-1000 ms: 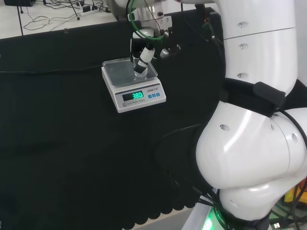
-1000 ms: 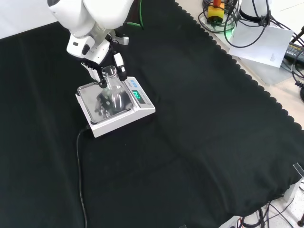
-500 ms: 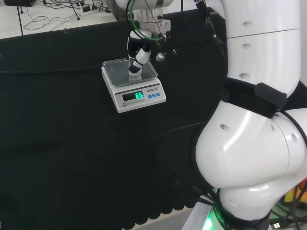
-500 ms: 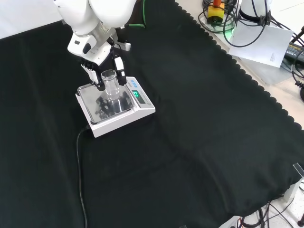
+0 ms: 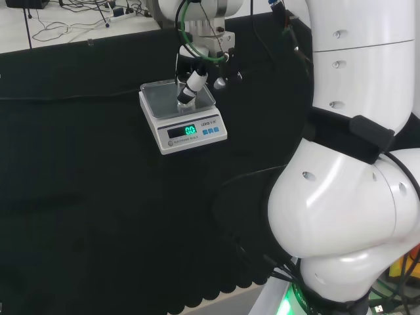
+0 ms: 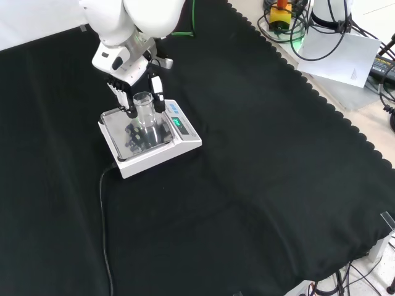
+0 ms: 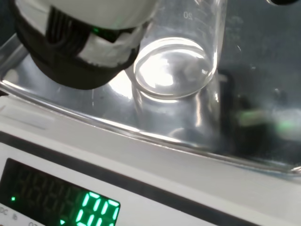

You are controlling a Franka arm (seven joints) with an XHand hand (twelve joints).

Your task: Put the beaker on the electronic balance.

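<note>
Black cloth (image 6: 259, 160) covered the bench. Clear beaker (image 6: 143, 106), upright, over the steel pan of the electronic balance (image 6: 154, 151); whether its base touched the pan could not be told. Hand (image 6: 126, 77) directly above the balance, fingers (image 6: 157, 86) curled round the beaker on both sides. Black cable (image 6: 103, 222) ran from the balance toward the near edge in the front view.

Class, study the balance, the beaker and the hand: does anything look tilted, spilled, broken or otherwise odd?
Nothing stands out. The beaker stands upright and looks empty over the balance pan, with the hand curled round it. No spill or crack is visible.
</note>
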